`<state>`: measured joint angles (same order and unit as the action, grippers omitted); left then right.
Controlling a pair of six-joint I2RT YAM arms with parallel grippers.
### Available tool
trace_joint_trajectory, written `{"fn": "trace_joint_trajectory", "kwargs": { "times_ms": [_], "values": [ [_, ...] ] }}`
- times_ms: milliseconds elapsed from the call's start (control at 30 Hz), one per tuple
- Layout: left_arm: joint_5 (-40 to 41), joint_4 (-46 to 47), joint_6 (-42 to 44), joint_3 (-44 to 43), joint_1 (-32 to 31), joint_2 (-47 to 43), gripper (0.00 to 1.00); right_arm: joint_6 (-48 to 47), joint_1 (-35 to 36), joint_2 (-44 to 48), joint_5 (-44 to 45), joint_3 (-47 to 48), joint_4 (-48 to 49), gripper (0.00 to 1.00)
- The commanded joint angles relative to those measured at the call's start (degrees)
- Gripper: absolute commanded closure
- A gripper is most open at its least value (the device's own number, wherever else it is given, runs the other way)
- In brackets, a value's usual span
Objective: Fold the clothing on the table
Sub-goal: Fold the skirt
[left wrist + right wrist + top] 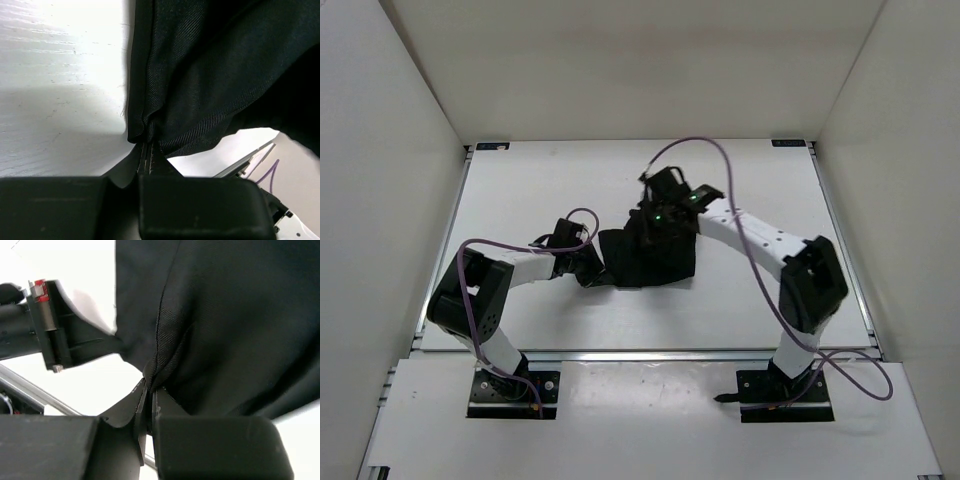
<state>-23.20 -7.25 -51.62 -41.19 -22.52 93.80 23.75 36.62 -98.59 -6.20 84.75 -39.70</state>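
Two pincers, each clenched on the same piece of cloth. The left pincer (146, 152) has its tips pressed together on a gathered edge of the fabric, and the right pincer (149, 390) nips a bunched seam in the same way.

There is one tabletop (550, 190), white and matte, with three off-white walls (380, 150) around it. One item of clothing (645, 260) lies near the middle of the tabletop, between the two arms. The left arm (480, 300) reaches its left end and the right arm (770, 245) reaches its far right part. Two purple cables (705, 145) loop over the arms, one on each. Two black corner brackets (492, 146) show at the far corners, and one metal rail (650, 353) runs along the near edge.

From above, both pincers are black against black cloth, so their tips are hard to pick out there. The right arm's wrist covers the garment's far edge. In both wrist views the cloth runs out of the picture at the top and right, so its full outline cannot be read, and what kind of garment it is cannot be told.

The clothing is plain black with a fine twill weave. It is crumpled into an uneven heap with a narrow tail drawn out toward the left pincer, and it creases sharply where each pincer pinches it.
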Motion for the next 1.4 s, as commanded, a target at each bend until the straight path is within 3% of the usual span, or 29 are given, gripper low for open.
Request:
{"fn": "trace_joint_trajectory", "kwargs": {
  "times_ms": [0, 200, 500, 633, 700, 900, 1033, 1167, 1267, 1367],
  "values": [
    [0.97, -0.22, 0.11, -1.17, 0.02, -1.52, 0.96, -0.18, 4.14, -7.13, -1.45, 2.69, 5.78, 1.00],
    [-0.44, 1.97, -0.06, 2.77, 1.43, -2.30, 0.90, -3.89, 10.75, -19.27, -1.97, 8.68, 5.68, 1.00],
    [-0.35, -1.02, 2.05, 2.34, 2.22, -2.57, 0.83, -3.97, 13.65, -20.59, -5.50, 7.09, 10.96, 1.00],
    [-2.81, -1.37, 2.57, 2.34, 2.66, -1.78, 0.74, -4.41, 13.91, -22.08, -6.37, 8.14, 10.10, 1.00],
    [-4.31, -2.33, 2.57, 2.43, 3.18, -2.12, 0.59, -4.67, 13.57, -23.23, -4.01, 9.02, 8.42, 1.00],
    [-5.45, -3.65, 2.40, 3.66, 8.53, -10.38, 0.41, -6.43, 14.27, -23.93, 2.40, 11.40, 3.41, 1.00],
    [-3.96, -5.67, 2.57, 4.97, 13.90, -19.50, 0.44, -5.91, 15.23, -26.48, 6.02, 13.16, -0.63, 1.00],
    [-0.27, -7.43, 1.96, 7.00, 21.02, -28.39, 0.45, -0.31, 14.80, -30.86, 18.74, 17.72, -12.54, 1.00],
    [-0.88, -8.39, 1.87, 6.21, 22.35, -30.07, 0.45, 3.14, 12.87, -32.55, 26.66, 18.35, -19.86, 1.00],
    [-1.32, -8.66, 1.69, 5.07, 22.09, -29.64, 0.45, 3.67, 12.25, -32.02, 30.01, 17.90, -20.58, 0.96]
  ]
}}
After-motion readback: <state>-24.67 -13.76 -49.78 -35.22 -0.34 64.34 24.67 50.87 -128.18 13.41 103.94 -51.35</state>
